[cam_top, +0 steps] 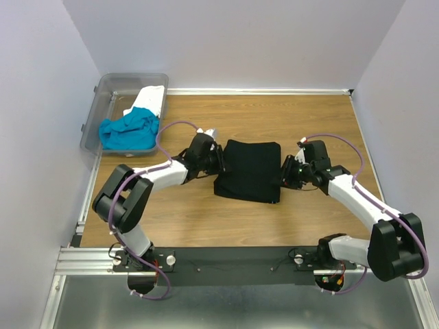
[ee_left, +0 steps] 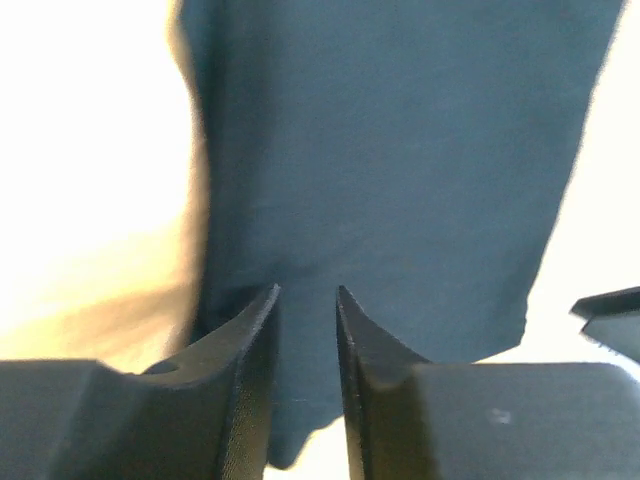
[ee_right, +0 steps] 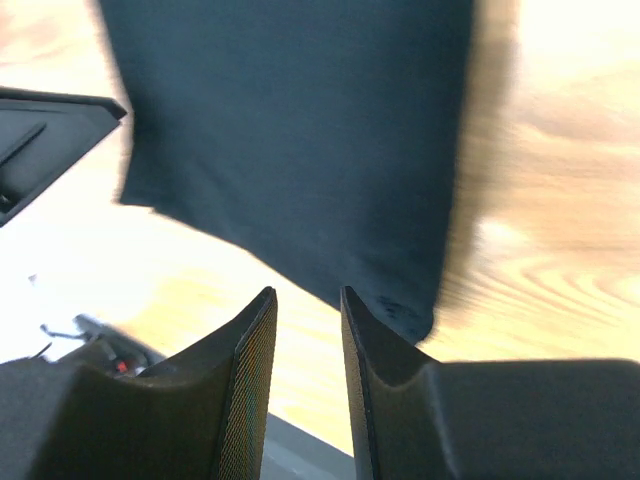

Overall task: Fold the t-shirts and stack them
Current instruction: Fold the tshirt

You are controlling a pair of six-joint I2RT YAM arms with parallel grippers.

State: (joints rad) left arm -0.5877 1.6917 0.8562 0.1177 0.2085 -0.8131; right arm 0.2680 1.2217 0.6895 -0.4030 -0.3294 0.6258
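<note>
The black t-shirt (cam_top: 247, 170) lies folded into a rough square on the middle of the wooden table. My left gripper (cam_top: 218, 160) is at its left edge, jaws a little apart, with nothing between them. In the left wrist view the left gripper (ee_left: 307, 290) hovers over the cloth (ee_left: 400, 150). My right gripper (cam_top: 284, 174) is at the shirt's right edge, also slightly open and empty. In the right wrist view the right gripper (ee_right: 307, 292) has bare table between its fingers, just off the shirt's corner (ee_right: 300, 130). The turquoise t-shirt (cam_top: 129, 130) and the white t-shirt (cam_top: 152, 99) lie crumpled in the bin.
A clear plastic bin (cam_top: 110, 86) stands at the table's far left corner. White walls close in the table at the back and on both sides. A black rail with the arm bases (cam_top: 233, 259) runs along the near edge.
</note>
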